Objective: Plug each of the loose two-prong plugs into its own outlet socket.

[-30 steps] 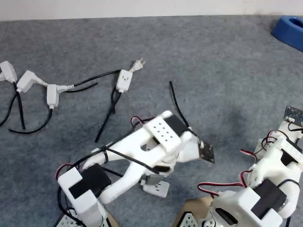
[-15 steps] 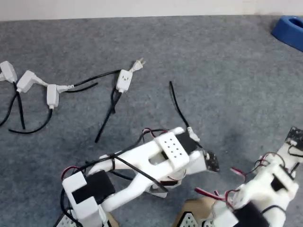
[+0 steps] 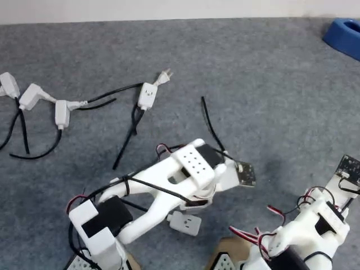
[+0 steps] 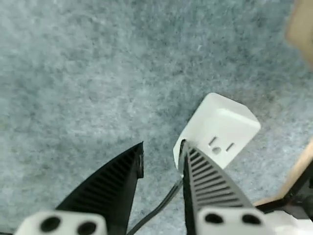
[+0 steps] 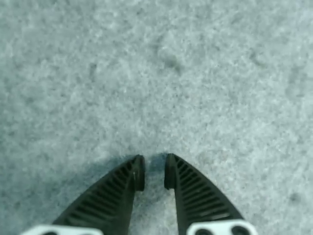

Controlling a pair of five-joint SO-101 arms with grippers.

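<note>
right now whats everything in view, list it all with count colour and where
outlet socket: one, white, on the carpet's near edge under the left arm, against one left finger
second outlet socket: one, white, centre-left
two-prong plug: one, white, at that socket's far corner
other plug and socket pieces: three, white, far left; which is which unclear
cords: several, black, trailing from the pieces
container: one, blue, far right corner
carpet: grey, covers the table
cardboard: brown, between the arm bases
left gripper: black fingers, open
right gripper: black fingers, narrow gap, over bare carpet
</note>
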